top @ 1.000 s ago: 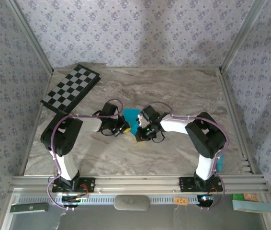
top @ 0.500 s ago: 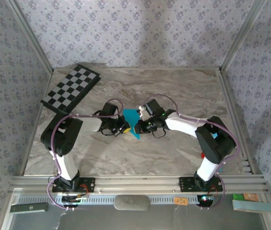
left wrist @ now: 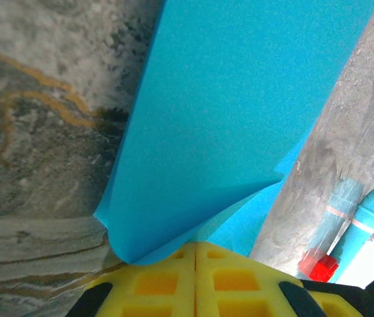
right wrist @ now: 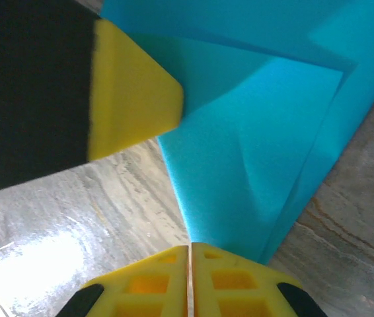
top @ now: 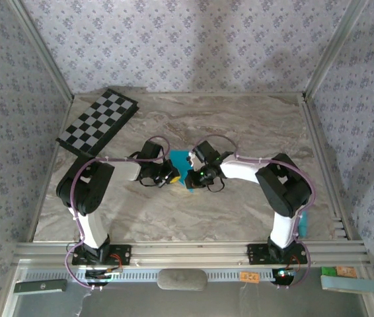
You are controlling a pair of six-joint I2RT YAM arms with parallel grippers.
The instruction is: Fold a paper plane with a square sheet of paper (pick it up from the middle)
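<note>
Turquoise and very thin, the sheet of paper lies mid-way across the marble table, well clear of the checkerboard, with both arms bent in over it. It is already doubled over: the wrist views show overlapping layers and a soft, rounded bend rather than a sharp crease.

The left gripper has its yellow pads pressed together, with the curled edge of the sheet pinched between their tips. The right gripper is closed the same way on a corner of the layers, and one of the left arm's pads sits just beside it.

The worry, to my eye, is that two tight grips so near each other on such flimsy stuff leave little slack. If either arm pulls away from the other, or lifts while the other holds low, the paper could tear at a pinch point or slide out of one grip. The layers do not look squarely aligned, one edge peeking past the other, so pressing the fold down as it stands would likely set a crooked crease, and a crooked plane follows. The bend at the left pads could also crumple instead of folding flat. And with the fingers nearly touching, a small misjudged move might knock one gripper into the other.
</note>
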